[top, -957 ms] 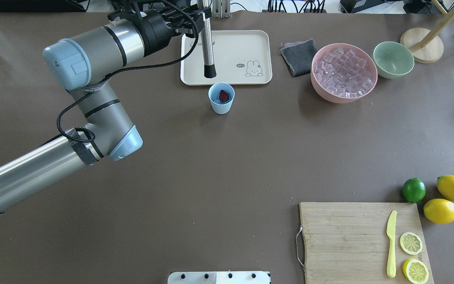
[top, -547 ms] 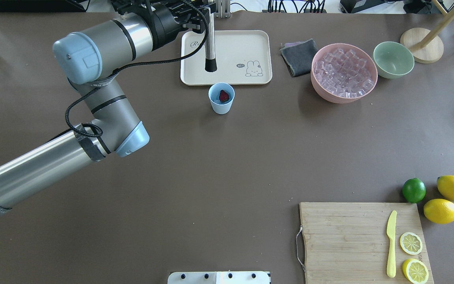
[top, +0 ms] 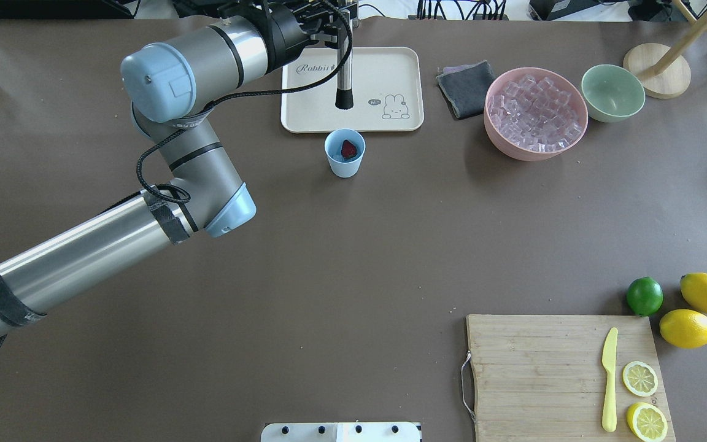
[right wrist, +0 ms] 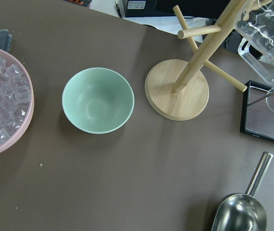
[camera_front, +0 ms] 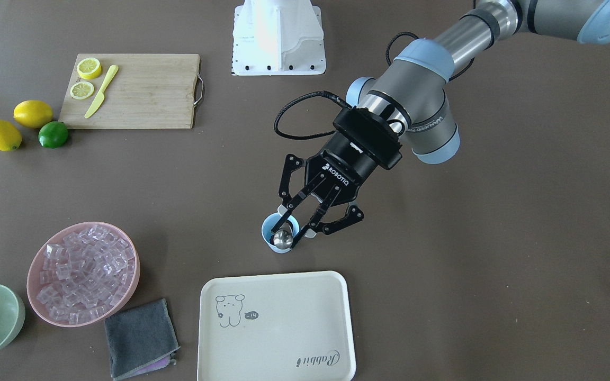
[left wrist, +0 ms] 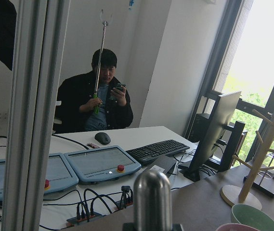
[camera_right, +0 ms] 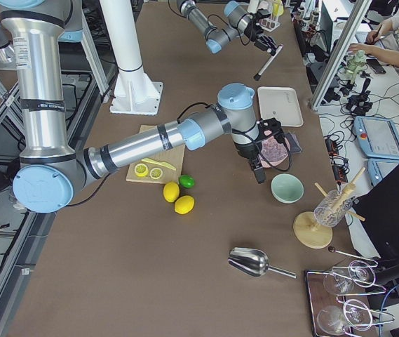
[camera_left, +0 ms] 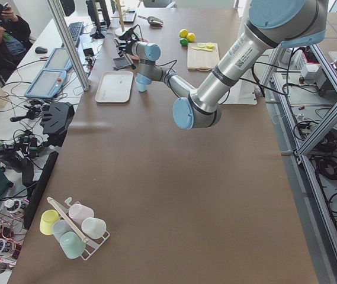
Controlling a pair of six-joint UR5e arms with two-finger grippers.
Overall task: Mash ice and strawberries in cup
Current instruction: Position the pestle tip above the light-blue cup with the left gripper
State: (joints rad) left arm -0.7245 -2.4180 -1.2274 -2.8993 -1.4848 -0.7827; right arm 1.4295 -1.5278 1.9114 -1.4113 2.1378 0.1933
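The cup (top: 345,167) is the thing to watch; it stands upright on the brown table, and the little dark red strawberry (top: 348,148) sits inside it; the berry looks whole, not squashed; I cannot tell if any ice is in the cup with it.

The left gripper (camera_front: 292,227) is up in the air, close to the cup; its two fingers are pinched tight on a shiny metal masher stick (top: 345,73); the stick hangs straight down with its black end at the bottom; from above, the black end looks to be over the tray (top: 384,67), which lies just past the cup, on the side away from the robot; so the stick is not in the cup.

The ice (top: 534,113) is piled in the pink bowl (top: 513,150), well off to the robot's right of the cup.

The right gripper (camera_right: 257,168) hangs far from the cup, near the pink bowl and the green bowl (right wrist: 74,103); I cannot tell if it is open or closed.

I think the mashing has not begun; the berry is in and the masher is picked up; what is left is to bring the black end over the cup and push it down again and again.
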